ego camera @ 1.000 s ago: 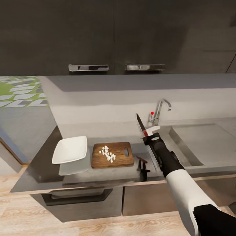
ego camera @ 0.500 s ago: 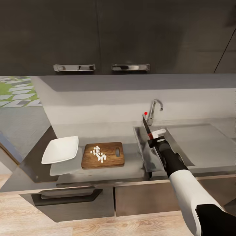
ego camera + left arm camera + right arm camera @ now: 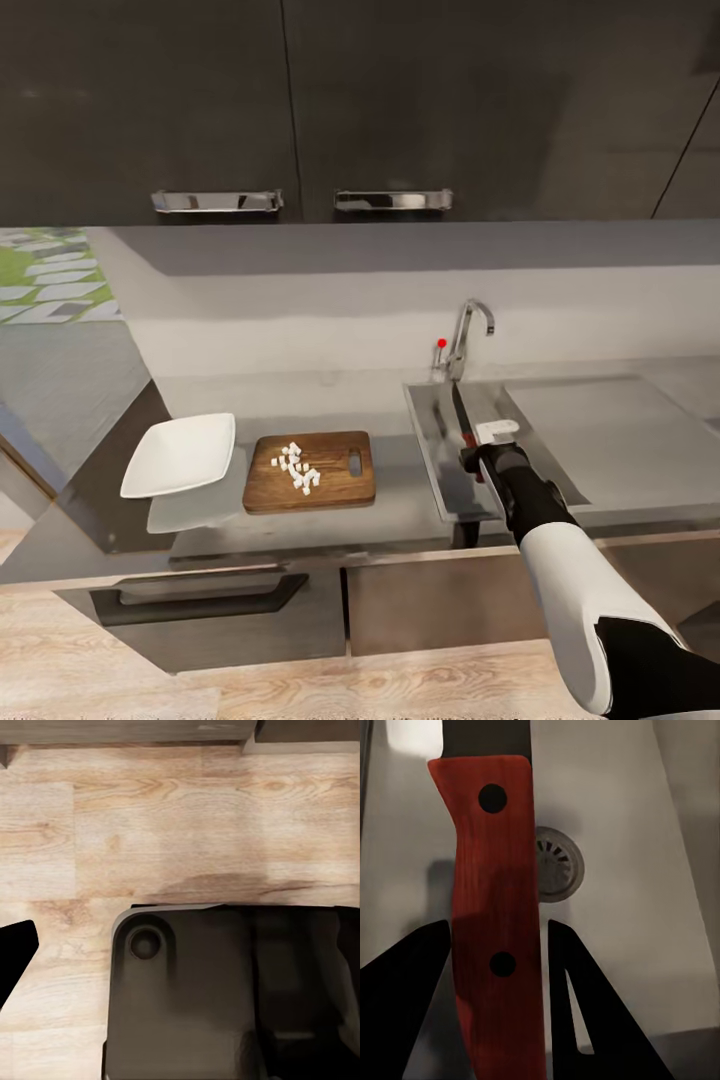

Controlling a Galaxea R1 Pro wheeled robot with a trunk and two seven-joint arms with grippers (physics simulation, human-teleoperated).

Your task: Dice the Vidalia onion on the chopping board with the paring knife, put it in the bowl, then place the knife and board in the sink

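My right gripper [image 3: 482,450] is shut on the paring knife [image 3: 461,408] and holds it over the sink [image 3: 425,440], dark blade pointing toward the tap [image 3: 466,338]. In the right wrist view the knife's red handle [image 3: 495,922] sits between the black fingers [image 3: 405,997], with the round drain [image 3: 559,864] below. The chopping board [image 3: 335,485] lies on the countertop [image 3: 400,505] left of the sink, with the diced onion [image 3: 298,468] as small white cubes on it. Left of the board stands the white bowl [image 3: 180,455], empty. A black fingertip [image 3: 15,952] of my left gripper hangs over the floor.
Dark wall cabinets with chrome handles [image 3: 217,201] hang above the counter. The flat drainboard [image 3: 610,430] runs right of the basin. Below the counter are dark drawers [image 3: 200,600] and a light wood floor [image 3: 180,825]. My dark base [image 3: 225,997] is under the left arm.
The camera has shifted, so the scene slid left. My right gripper has carried the knife down and to the right, from above the counter edge to over the sink basin.
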